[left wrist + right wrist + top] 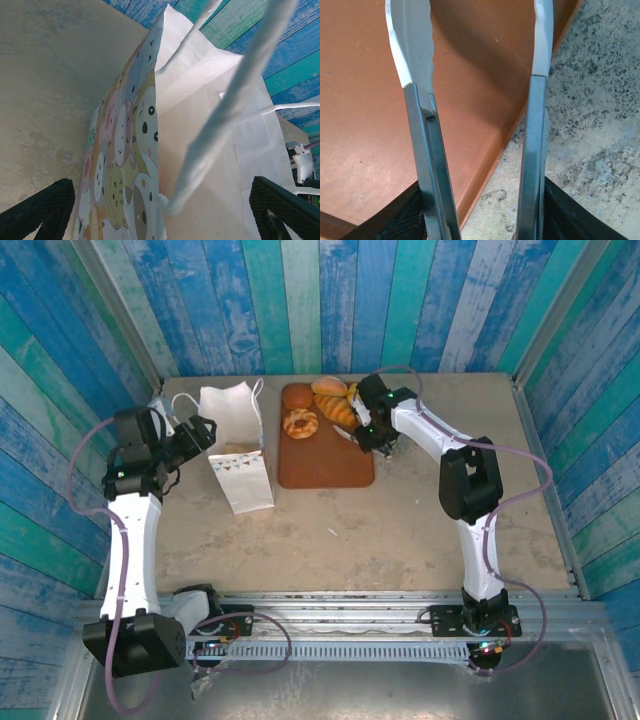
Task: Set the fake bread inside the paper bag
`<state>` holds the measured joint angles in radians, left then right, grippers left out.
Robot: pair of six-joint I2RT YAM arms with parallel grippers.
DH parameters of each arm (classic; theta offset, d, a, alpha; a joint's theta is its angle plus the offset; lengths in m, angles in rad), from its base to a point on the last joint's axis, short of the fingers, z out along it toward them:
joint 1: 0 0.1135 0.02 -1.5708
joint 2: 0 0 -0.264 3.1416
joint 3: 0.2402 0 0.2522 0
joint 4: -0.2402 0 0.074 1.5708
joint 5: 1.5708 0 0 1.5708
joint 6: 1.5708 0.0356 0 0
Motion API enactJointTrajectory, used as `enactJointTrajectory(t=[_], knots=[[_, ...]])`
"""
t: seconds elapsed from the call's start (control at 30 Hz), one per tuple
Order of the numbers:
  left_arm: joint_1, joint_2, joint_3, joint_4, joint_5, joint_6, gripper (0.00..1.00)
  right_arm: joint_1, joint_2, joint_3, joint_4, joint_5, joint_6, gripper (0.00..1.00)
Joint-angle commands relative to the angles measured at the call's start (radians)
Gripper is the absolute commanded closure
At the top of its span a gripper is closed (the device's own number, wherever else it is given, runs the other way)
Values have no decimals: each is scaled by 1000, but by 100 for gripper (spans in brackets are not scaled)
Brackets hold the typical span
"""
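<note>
The bread (322, 405) is piled at the far end of the board (330, 470), just right of the bag (240, 465), which stands upright. The left claw (198, 432) is spread wide beside the bag's rim and nothing is gripped by it. The right claw (364, 432) is pinched on tongs (412, 45), whose tips stand apart with nothing between them.

Trouble may be expected from the glossy rolls: one could be squeezed out of the smooth tips and dropped short of the bag. The bag is unheld, so it could be tipped by a roll landing on its rim (it looks light). The handle (225, 115) might be snagged by the left claw.

The empty tips, over bare board near its edge, are made plain by the right wrist view; from above they can hardly be judged. The handle hanging between the left jaws and a cartoon-animal print on one face are given by the left wrist view. The bread's place relative to the bag is given from above.
</note>
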<state>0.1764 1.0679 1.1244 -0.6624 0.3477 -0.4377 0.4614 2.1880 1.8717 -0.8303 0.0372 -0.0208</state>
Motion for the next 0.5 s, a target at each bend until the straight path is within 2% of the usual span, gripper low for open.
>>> enactJointTrajectory(t=[0.0, 0.37, 0.47], knots=[[-2, 12, 16, 4, -14, 23, 6, -3, 10, 27, 33, -28, -14, 46], [-2, 12, 23, -3, -21, 31, 6, -3, 39, 71, 31, 26, -3, 47], [-2, 14, 27, -8, -22, 31, 6, -3, 39, 74, 31, 2, -6, 51]])
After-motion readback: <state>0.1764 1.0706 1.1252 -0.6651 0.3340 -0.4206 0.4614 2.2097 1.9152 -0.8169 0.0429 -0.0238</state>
